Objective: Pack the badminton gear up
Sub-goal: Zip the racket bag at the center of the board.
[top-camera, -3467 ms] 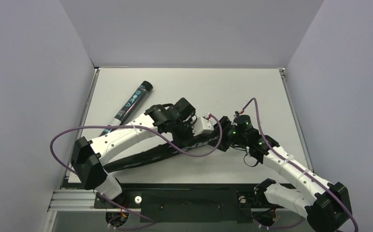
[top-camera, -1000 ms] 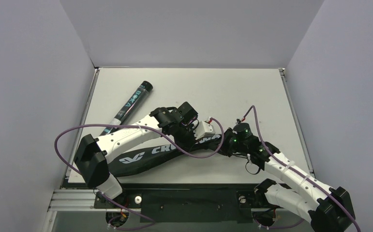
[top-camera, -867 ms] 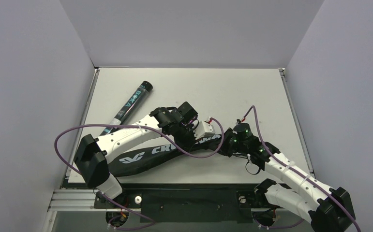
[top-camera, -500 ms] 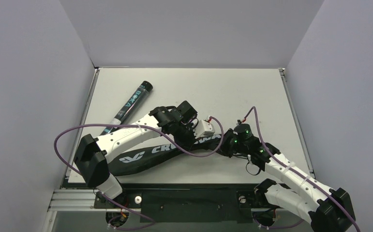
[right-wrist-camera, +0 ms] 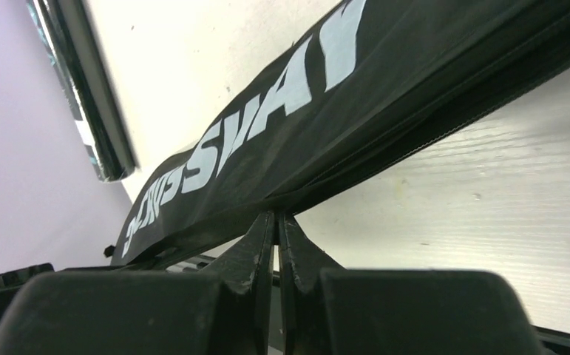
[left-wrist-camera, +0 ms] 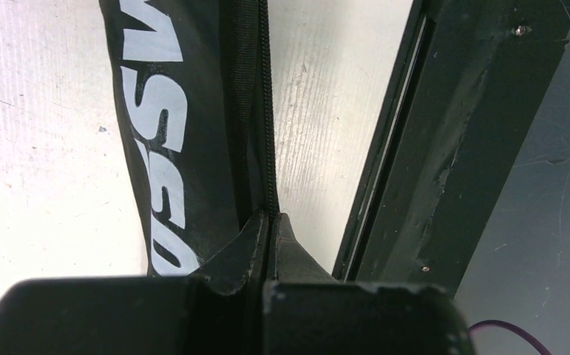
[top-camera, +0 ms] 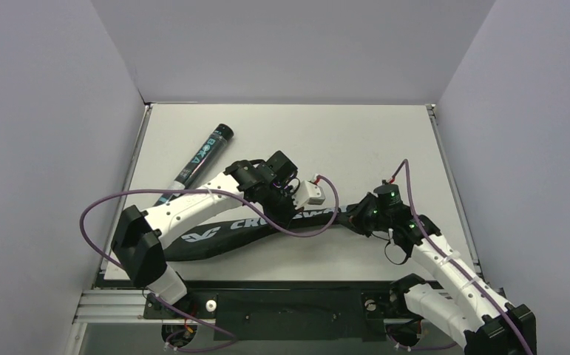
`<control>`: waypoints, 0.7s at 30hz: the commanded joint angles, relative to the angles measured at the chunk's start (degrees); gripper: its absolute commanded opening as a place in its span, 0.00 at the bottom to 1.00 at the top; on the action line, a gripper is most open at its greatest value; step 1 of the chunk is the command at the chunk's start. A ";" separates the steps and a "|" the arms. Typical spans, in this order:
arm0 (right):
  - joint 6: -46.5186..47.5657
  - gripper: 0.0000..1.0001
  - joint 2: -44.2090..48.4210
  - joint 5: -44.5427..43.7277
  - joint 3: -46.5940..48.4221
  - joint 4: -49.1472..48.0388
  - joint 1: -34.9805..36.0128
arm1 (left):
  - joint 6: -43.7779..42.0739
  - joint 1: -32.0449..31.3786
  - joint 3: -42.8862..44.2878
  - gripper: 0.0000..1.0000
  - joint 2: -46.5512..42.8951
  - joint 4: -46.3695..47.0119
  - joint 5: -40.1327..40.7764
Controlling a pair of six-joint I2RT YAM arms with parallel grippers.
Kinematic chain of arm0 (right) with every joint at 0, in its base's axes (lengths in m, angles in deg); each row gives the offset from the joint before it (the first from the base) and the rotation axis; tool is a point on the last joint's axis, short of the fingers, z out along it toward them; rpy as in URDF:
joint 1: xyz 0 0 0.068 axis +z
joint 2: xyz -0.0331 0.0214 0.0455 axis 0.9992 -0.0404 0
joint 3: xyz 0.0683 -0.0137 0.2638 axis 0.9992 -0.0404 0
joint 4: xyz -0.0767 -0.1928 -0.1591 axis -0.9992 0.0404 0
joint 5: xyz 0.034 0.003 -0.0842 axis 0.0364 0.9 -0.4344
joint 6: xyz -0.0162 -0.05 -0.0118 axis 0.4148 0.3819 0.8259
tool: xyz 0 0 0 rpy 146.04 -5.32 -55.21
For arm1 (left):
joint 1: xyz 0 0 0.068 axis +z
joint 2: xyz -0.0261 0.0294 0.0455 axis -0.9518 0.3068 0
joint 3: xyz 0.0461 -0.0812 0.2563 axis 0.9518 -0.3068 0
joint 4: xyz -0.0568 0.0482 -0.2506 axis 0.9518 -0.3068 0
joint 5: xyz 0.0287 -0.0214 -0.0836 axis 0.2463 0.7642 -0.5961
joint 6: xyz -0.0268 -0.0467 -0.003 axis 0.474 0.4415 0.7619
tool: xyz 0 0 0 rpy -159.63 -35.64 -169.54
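Observation:
The black bag point(top-camera: 215, 235) lettered CROSSWAY lies stretched across the near half of the table, from low left to mid right. My left gripper point(top-camera: 287, 214) is over its middle, shut on the zipper seam point(left-wrist-camera: 267, 148) beside the white lettering of the bag point(left-wrist-camera: 156, 111); the fingertips meet at the left gripper point(left-wrist-camera: 270, 216). At the bag's right end, my right gripper point(top-camera: 357, 217) is shut on the lower edge of the bag point(right-wrist-camera: 385, 81), tips pinched at the right gripper point(right-wrist-camera: 276, 214). The black teal-printed tube point(top-camera: 202, 159) lies apart at the back left, also seen as the tube point(right-wrist-camera: 97, 126).
A black metal rail point(left-wrist-camera: 452, 148) runs along the table's near edge, close to the bag. Grey walls close in the white table point(top-camera: 326, 140) on the left, back and right. Purple cables point(top-camera: 97, 211) loop off both arms.
My right gripper has drawn to the right with the bag's end, pulling the bag straighter and flatter. The left gripper has shifted slightly back and keeps its hold. The tube has not moved.

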 commanded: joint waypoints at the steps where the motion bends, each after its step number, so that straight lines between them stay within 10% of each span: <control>1: 6.99 0.00 -0.79 -3.96 5.08 10.83 -3.89 | -1.45 0.71 1.21 0.00 -3.86 -1.63 -1.61; 21: 20.50 0.00 -3.79 -15.51 10.92 27.35 -18.36 | -2.97 1.68 -1.16 0.00 -7.16 -2.31 -2.12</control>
